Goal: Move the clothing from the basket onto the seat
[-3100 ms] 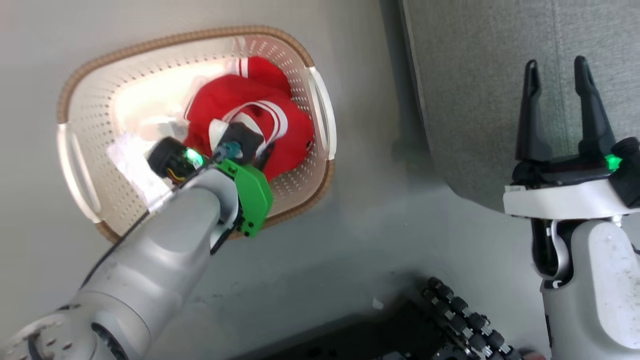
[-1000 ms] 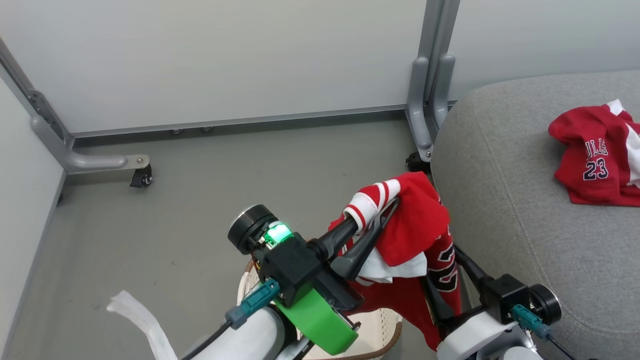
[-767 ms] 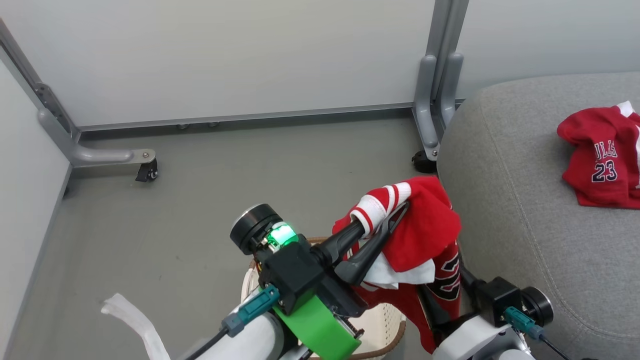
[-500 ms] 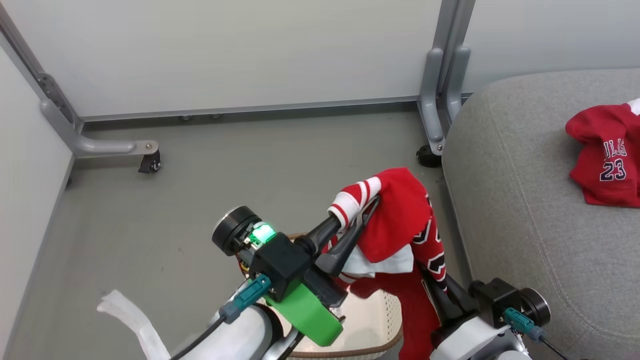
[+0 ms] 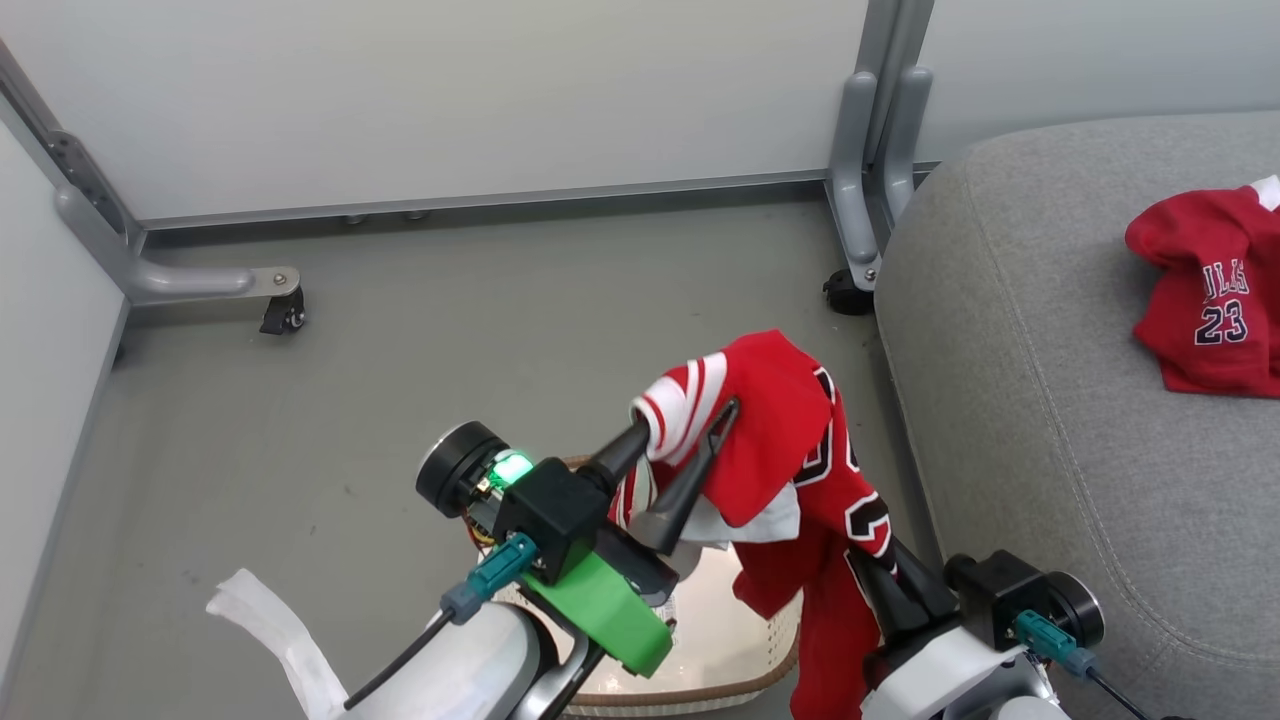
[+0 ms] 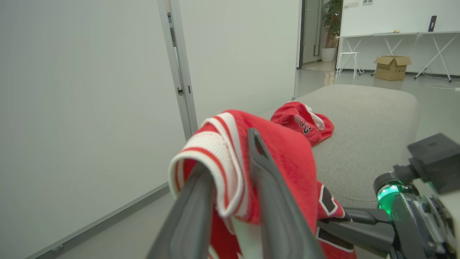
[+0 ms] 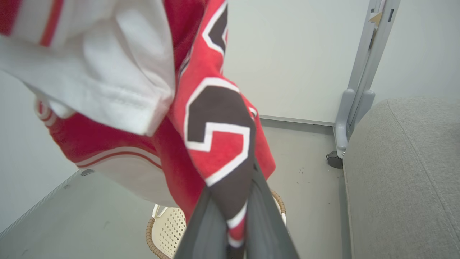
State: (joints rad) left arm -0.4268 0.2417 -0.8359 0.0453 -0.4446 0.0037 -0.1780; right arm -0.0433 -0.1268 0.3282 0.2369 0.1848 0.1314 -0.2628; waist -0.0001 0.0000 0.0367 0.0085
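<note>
Down at the near edge of the head view, the right pincer [image 5: 885,585] has just gone from wide to fully closed on the lower part of the held garment [image 5: 775,420]. It grips a fold that carries a dark, white-edged numeral (the right wrist view shows the cloth squeezed between its two fingers). A little farther out, the left pincer [image 5: 688,425] has begun to part. Its fingers stand narrowly apart, and the white striped band they pinched a moment ago now lies looped over one finger rather than squeezed.

This reads as a hand-over from left to right. That suits the task, since the seat [image 5: 1050,420] lies on the robot's right, just beside the hanging cloth. The garment is in the air above the basket [image 5: 720,640], clear of it and not yet over the seat. Farther off, a red jersey [image 5: 1210,300] numbered 23 already lies on the seat.

Whether the band will slide off the left finger or snag cannot be judged. Cloth covers the right pincer's fingertips in the head view. Most of the basket is cut off by the bottom edge or hidden behind the left arm, so whether anything remains in it cannot be told. The jersey is cropped at the right edge, its lettering partly folded away.
</note>
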